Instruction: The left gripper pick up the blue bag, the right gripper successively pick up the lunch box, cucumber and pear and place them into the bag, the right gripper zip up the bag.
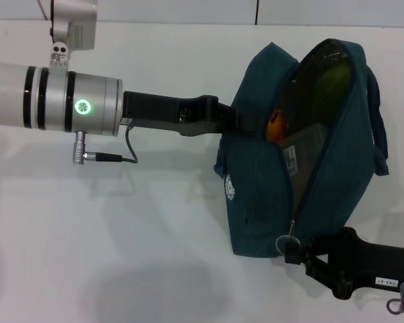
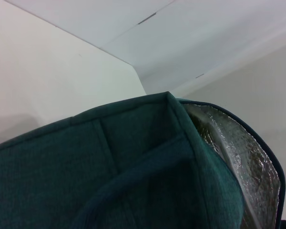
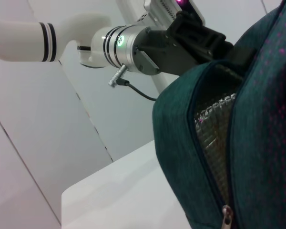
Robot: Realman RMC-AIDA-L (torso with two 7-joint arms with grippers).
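The blue bag (image 1: pixel 256 195) rests on the white table with its mouth open. My left gripper (image 1: pixel 234 121) is shut on the bag's upper left side and holds it. It also shows in the right wrist view (image 3: pixel 229 52). Inside the opening I see the orange pear (image 1: pixel 275 126), the clear lunch box (image 1: pixel 303 158) and the dark green cucumber (image 1: pixel 330 67). My right gripper (image 1: pixel 293 250) is at the bag's lower front corner, closing on the zipper pull (image 1: pixel 283 242). The zipper slider (image 3: pixel 226 213) sits at the low end of the open zip. Foil lining (image 2: pixel 248 162) shows.
The white table (image 1: pixel 121 235) lies under the bag. The left arm's silver cylinder (image 1: pixel 74 101) with its green light reaches in from the left, with a cable hanging below it. One loop handle (image 1: pixel 379 128) hangs on the bag's right side.
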